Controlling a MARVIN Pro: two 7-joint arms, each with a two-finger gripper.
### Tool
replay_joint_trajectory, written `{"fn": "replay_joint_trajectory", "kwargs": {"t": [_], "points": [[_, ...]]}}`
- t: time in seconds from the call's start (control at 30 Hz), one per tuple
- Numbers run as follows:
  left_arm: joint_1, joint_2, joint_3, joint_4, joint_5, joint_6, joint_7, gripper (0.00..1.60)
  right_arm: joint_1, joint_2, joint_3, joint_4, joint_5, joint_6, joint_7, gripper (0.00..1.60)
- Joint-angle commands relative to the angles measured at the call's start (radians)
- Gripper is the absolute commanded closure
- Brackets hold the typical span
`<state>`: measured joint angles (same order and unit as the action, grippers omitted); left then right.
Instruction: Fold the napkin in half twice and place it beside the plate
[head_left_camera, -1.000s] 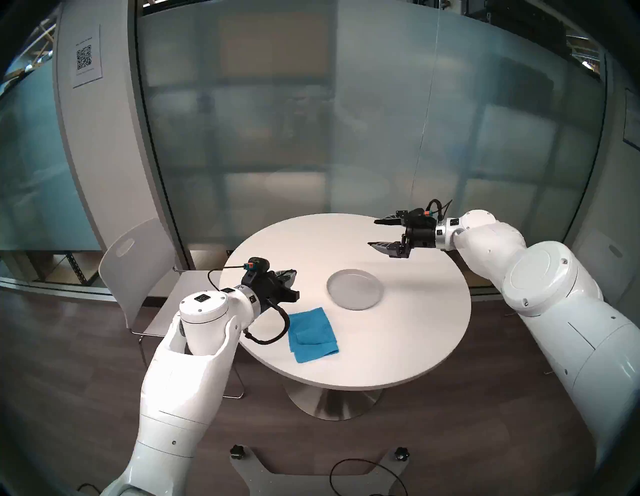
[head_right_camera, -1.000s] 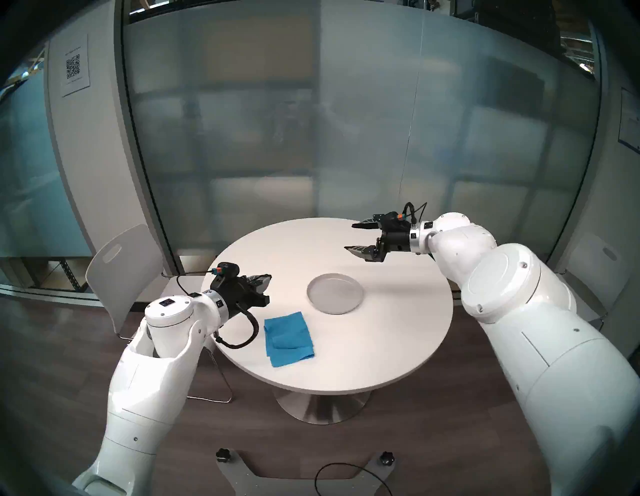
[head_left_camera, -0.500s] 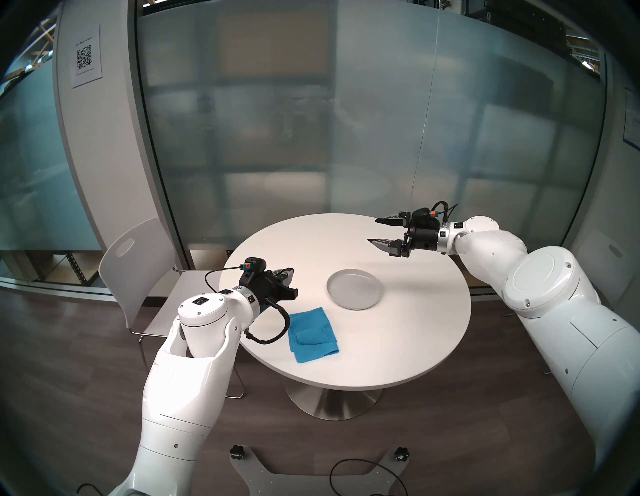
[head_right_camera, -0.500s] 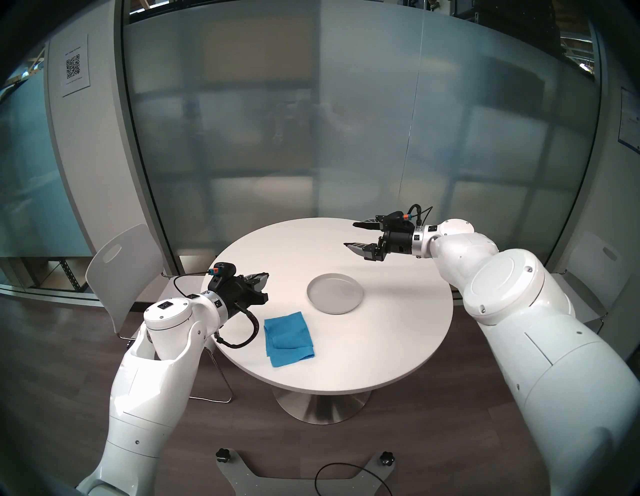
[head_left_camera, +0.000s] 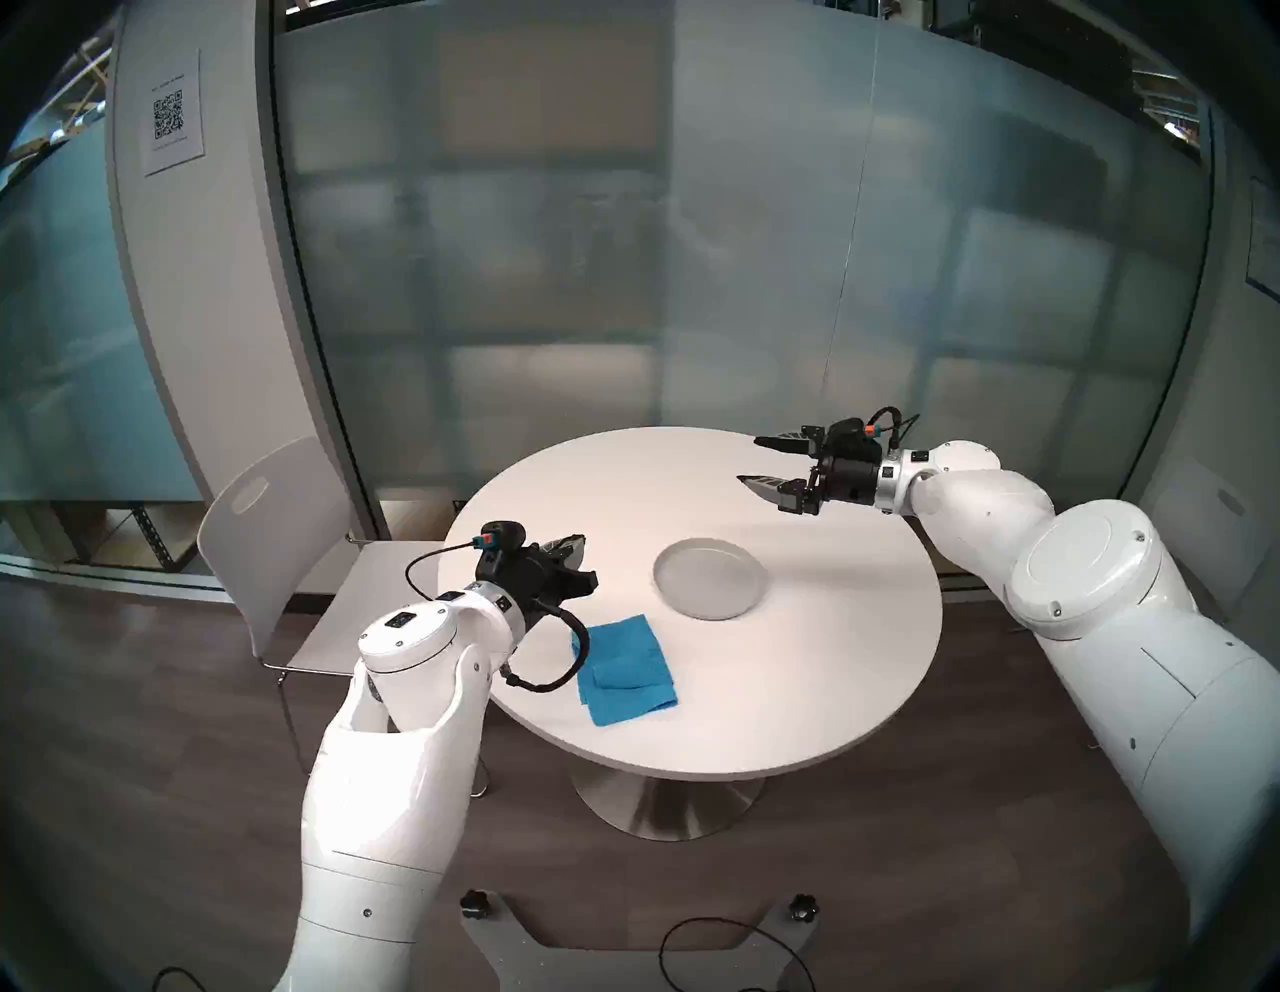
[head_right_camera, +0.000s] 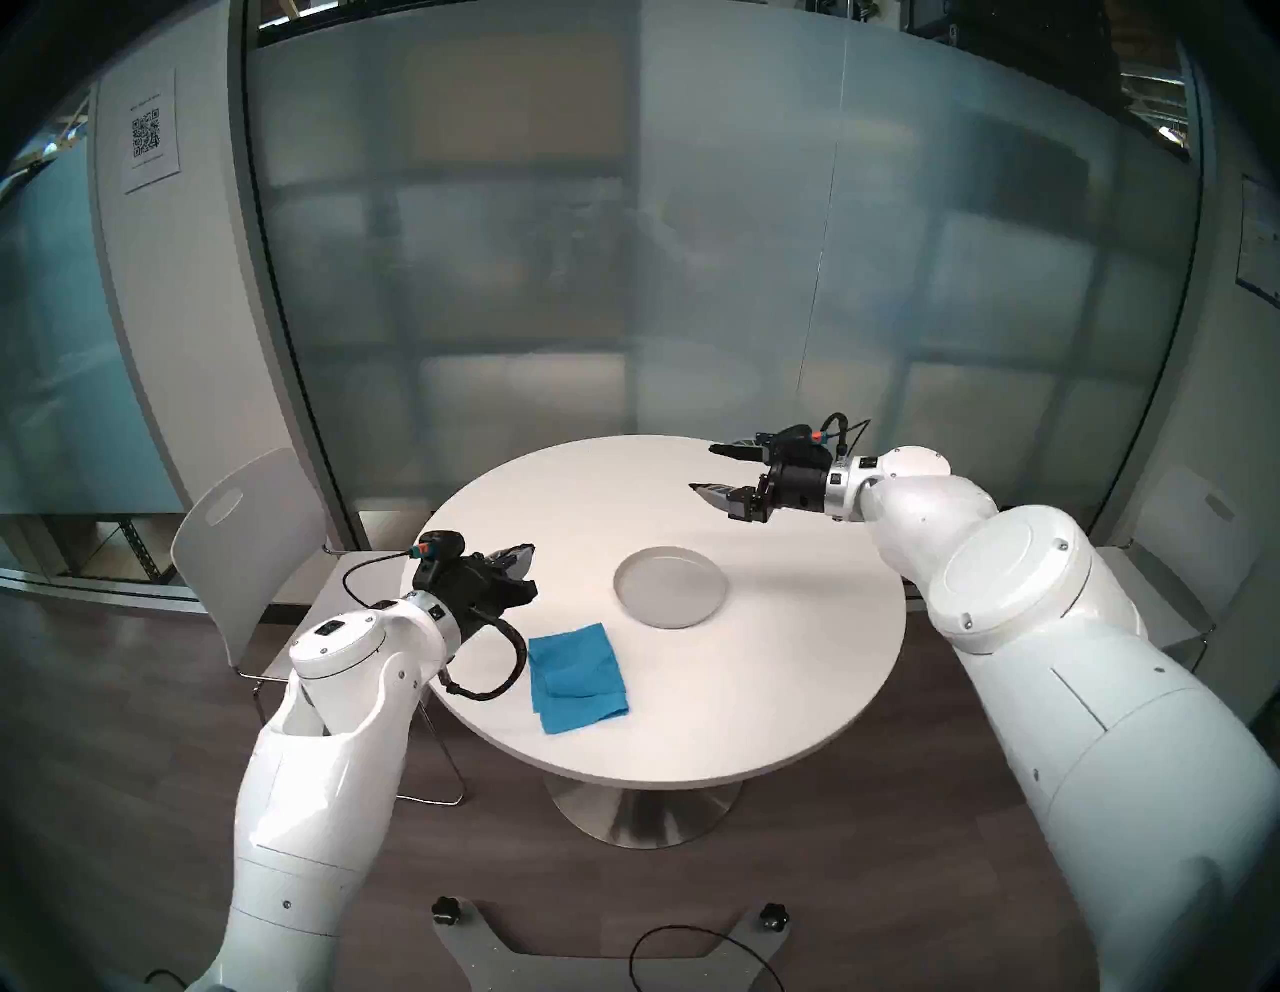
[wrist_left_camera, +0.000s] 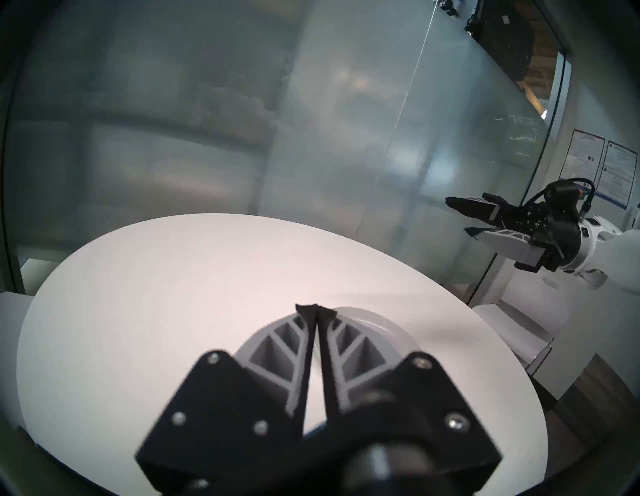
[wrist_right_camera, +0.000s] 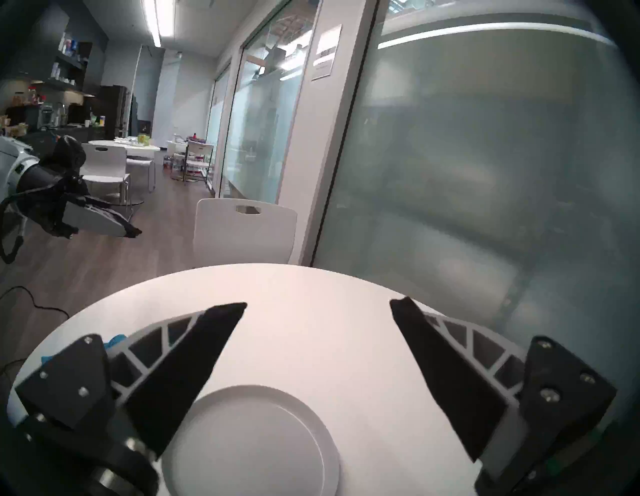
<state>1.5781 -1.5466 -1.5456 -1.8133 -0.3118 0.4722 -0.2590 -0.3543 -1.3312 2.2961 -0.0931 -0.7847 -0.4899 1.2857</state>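
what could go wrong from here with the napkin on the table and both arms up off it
1. The napkin looks folded, but its layers are uneven, with a small flap on top; any nudge could open it.
2. The black cable looping off the left arm hangs right at the napkin's left edge and might drag it.
3. The left gripper is shut and empty above the table; it would need to open before regrasping. The plate sits close, so a sweep could bump it.
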Motion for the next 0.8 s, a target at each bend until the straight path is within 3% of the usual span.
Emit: {"fn": "replay_joint_trajectory", "kwargs": {"t": [0.0,0.3,0.5,0.77], "points": [[-0.006,-0.038,0.024,-0.024,-0.038,-0.033,0.032,1.02,-0.009,-0.053,0.03,-0.012,0.026,-0.015,-0.097,0.0],[0.016,-0.051,0.01,-0.023,-0.055,-0.052,0.072,0.99,-0.033,-0.084,0.017,-0.019,-0.004,-0.024,-0.204,0.0],[0.023,-0.053,0.001,-0.025,-0.061,-0.058,0.088,0.99,-0.048,-0.057,-0.033,-0.025,-0.064,-0.001,-0.233,0.0],[0.03,-0.055,0.006,-0.022,-0.073,-0.063,0.098,0.98,-0.087,-0.031,-0.053,-0.031,-0.115,0.043,-0.312,0.0]]}}
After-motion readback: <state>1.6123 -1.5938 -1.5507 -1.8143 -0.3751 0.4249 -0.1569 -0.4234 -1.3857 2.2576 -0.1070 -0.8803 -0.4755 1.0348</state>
